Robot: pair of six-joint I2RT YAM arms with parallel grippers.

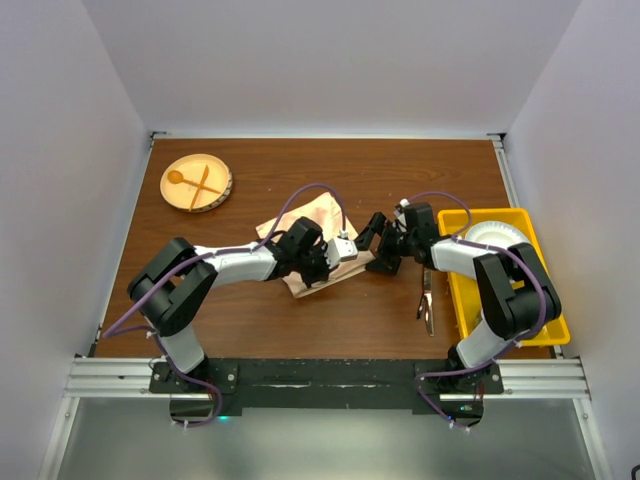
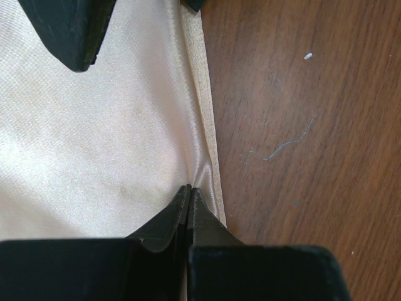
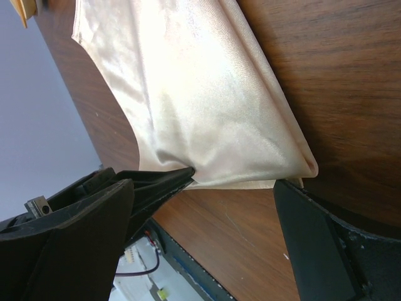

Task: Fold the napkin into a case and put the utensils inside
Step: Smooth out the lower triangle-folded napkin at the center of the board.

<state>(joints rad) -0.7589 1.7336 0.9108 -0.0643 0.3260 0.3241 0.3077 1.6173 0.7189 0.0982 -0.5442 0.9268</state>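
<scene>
Left wrist view: jaws nipped on the napkin's hem

Seen from here, the napkin (image 2: 94,144) lies flat on the brown table (image 2: 301,125), shiny and peach-coloured. Its stitched hem runs straight ahead from the tips of the left gripper (image 2: 190,194). Those jaws are pressed together with a small pucker of satin caught between them, right at the hem. The cloth spreads out to the left of the jaws, and bare wood lies to their right.

The right wrist view shows the napkin (image 3: 207,106) folded double, with a rounded folded corner. The right gripper (image 3: 235,185) stands spread wide across that end and grips nothing. The left gripper's tip pinches the cloth's near edge, and one right fingertip sits just clear of the folded corner.

From the top camera, the left gripper (image 1: 340,252) and the right gripper (image 1: 376,246) meet nose to nose at the napkin (image 1: 312,215), mid-table. The shiny utensils (image 1: 426,305) lie on the wood nearer the robot than the right jaws, just beside the yellow bin (image 1: 455,290). A pale round thing sits inside the bin. Well behind the left jaws, near the far left corner, a wooden plate (image 1: 222,188) holds a pale wooden spoon and fork, crossed.
</scene>
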